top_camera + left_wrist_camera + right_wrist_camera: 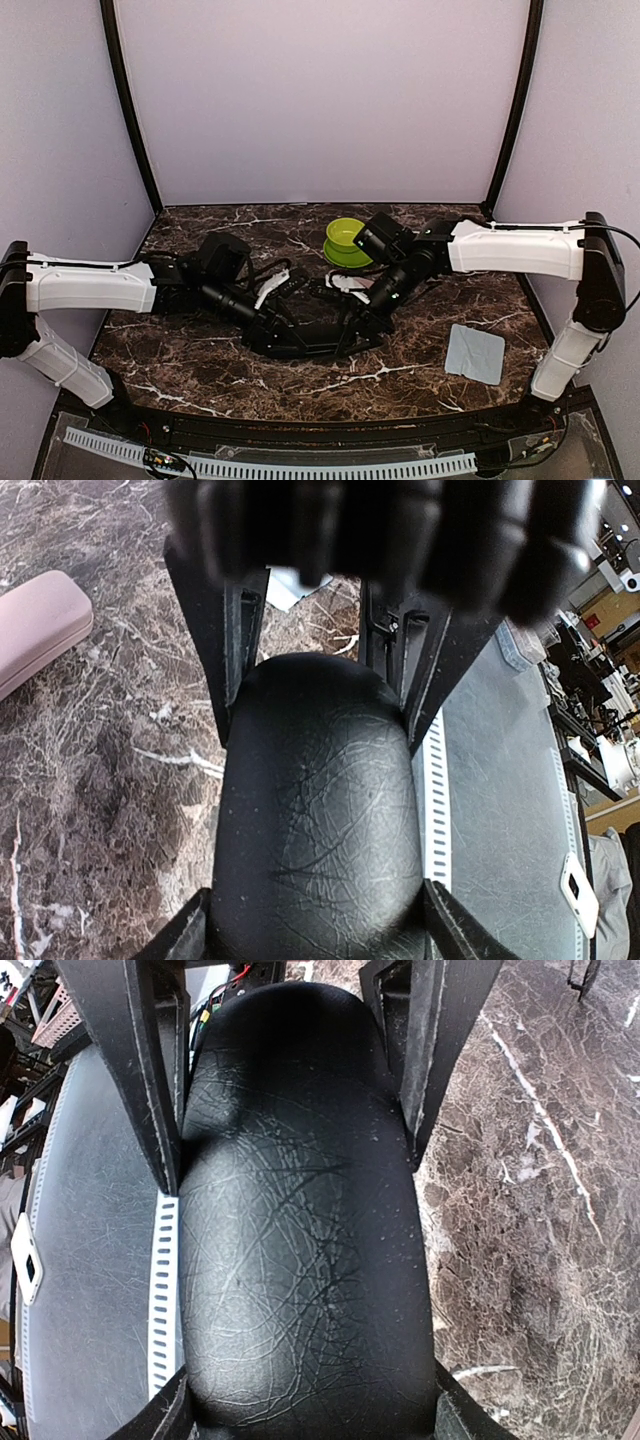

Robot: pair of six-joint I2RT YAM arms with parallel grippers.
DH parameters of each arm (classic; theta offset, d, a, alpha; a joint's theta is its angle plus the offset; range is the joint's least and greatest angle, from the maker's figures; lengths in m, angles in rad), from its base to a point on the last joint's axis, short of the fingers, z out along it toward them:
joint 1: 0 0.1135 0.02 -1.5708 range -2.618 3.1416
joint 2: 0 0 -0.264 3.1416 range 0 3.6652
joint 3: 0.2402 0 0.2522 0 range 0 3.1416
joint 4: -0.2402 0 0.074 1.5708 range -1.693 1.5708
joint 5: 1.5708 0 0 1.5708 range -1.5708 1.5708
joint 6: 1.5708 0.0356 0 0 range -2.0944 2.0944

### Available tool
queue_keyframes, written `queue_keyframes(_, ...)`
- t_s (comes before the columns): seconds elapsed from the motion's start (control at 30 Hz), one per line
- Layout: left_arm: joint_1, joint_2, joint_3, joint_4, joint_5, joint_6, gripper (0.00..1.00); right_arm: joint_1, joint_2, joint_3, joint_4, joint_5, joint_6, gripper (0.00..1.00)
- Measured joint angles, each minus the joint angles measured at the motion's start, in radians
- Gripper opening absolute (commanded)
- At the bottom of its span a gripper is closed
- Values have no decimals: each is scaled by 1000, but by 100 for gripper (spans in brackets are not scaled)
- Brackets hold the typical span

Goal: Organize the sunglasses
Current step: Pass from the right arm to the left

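**Current state**

1. Bench: The dark brown, white-veined marble-pattern bench (200, 372) carries every item listed below except the black case.
2. Case: The black oblong hard case with a creased leather-look surface (310, 338) is held up in the air by both grippers, above the middle of the bench. Its long axis runs left to right in the top view.
3. Left gripper: The left gripper (325, 710) straddles the left end of the case. One black finger (238, 640) lies against each long side, so the gripper is clamped on the case.
4. Right gripper: The right gripper (295, 1170) straddles the right end of the same case. Its fingers (150, 1080) press flush against both long sides, so it is also clamped on the case.
5. Sunglasses: One part of the sunglasses with a thin black frame (583, 980) shows at the top right edge of the right wrist view. It lies on the bench, apart from the case. The rest of this pair is cut off by the frame edge. The red-framed pair cannot be made out in any view.
6. Other items:
   - A pink rounded-rectangle case (35, 625) rests on the bench to one side of the left gripper, well apart from it.
   - A lime-green bowl (345, 236) stands behind the right gripper.
   - A flat grey cloth (475, 353) lies near the right arm base.
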Motion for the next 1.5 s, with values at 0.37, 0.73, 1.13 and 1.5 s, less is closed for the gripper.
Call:
queue_keyframes(0.37,0,0,-5,42,-5,-48,7,-12,-28,-29,26,-5,21,77)
queue_keyframes(0.73,0,-2,-68,155,-124,-177,0,-83,-126,-201,282,74,222,100)
queue_keyframes(1.13,0,-59,-148,330,-358,-396,0,-129,-206,-411,756,100,591,100)
queue_keyframes(1.5,1,-42,-177,579,-399,-650,0,-130,-142,-535,1344,119,691,100)
